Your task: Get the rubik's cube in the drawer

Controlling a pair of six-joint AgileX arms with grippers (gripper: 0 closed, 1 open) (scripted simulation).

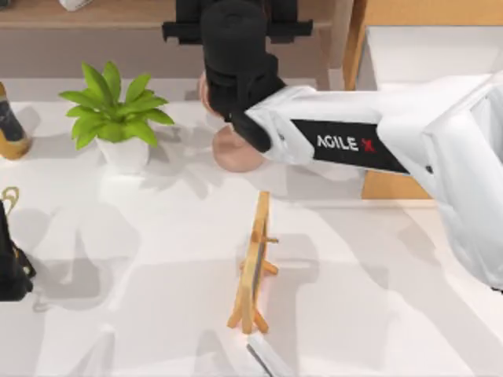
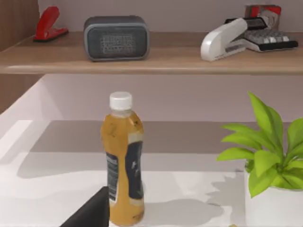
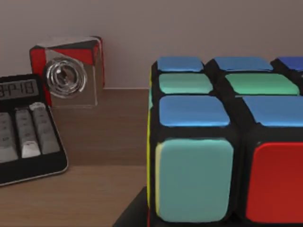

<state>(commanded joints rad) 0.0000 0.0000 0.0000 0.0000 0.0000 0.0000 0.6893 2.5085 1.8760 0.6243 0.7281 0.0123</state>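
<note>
The rubik's cube (image 3: 213, 156) stands on a wooden shelf, very close in the right wrist view, with blue, green, turquoise and red stickers on a black grid. My right arm reaches across the table to the back shelf, and my right gripper (image 1: 228, 30) hangs over it at the top middle. The drawer (image 1: 393, 186) stands pulled open at the back right, its white inside (image 1: 424, 55) showing behind the arm. My left gripper (image 1: 12, 259) is parked at the table's left edge.
A calculator (image 3: 23, 137) and a clear block with red corners (image 3: 71, 71) share the shelf with the cube. A potted plant (image 1: 118, 118), an orange-juice bottle (image 2: 123, 163), a pink round object (image 1: 236, 149) and a wooden stand (image 1: 255, 263) are on the table.
</note>
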